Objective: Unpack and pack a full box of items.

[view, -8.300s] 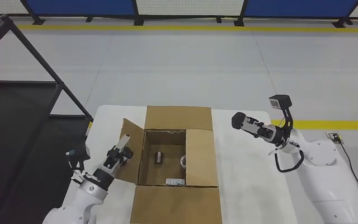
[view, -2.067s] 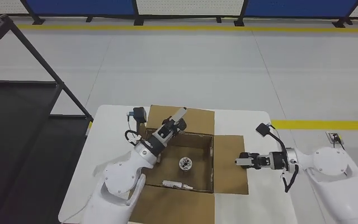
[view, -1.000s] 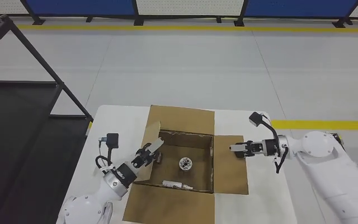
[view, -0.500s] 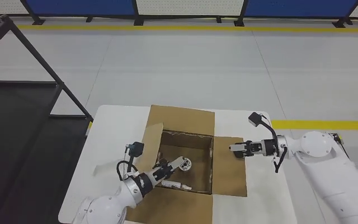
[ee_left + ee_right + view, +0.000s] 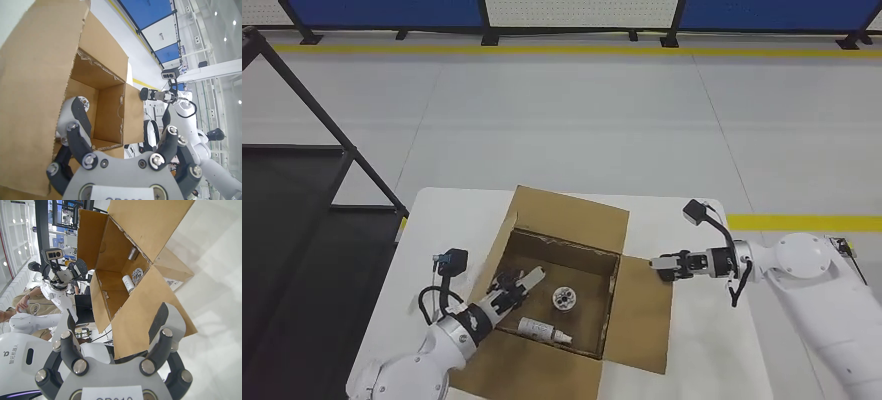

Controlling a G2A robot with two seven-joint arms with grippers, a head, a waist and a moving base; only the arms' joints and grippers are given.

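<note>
The box [image 5: 572,215] stands at the centre of the table [image 5: 437,215], mouth up and twisted so its far flap aims nearer 1 o'clock than 12.

**Box handling.** In my judgement the box is light corrugated card. The panels are stiff but hinge freely at the creases. Expect it to slide if you press on one side only. Take a flap at mid-edge, not at a corner.

**Contents on the box floor:**
- A white bottle [image 5: 542,331] lies on its side toward 6 o'clock. Its long axis runs roughly 10 to 4 o'clock, with the narrower end apparently at 4. It is probably light and smooth and will roll, so grip it across the barrel at mid-length.
- A round pierced disc [image 5: 563,297] lies flat near the centre, just apart from the bottle. It is thin, so it will be awkward to get fingers under.
- A short metal cylinder [image 5: 133,253] lies to the left of the disc. It is slick and likely the heaviest piece.

**Grippers.**
- The right gripper [image 5: 657,265] is at 3 o'clock of the box, at the outer edge of the flap there [image 5: 642,320]. Its jaws are spread. Both jaws are above the flap, and nothing is pinched.
- The left gripper [image 5: 522,283] is at 8 o'clock, over the opening and just inside the upright flap [image 5: 500,255]. Its jaws are spread and empty. One of its fingers [image 5: 79,113] is just beside that flap's inner face. You cannot tell from these views whether it touches.
</note>
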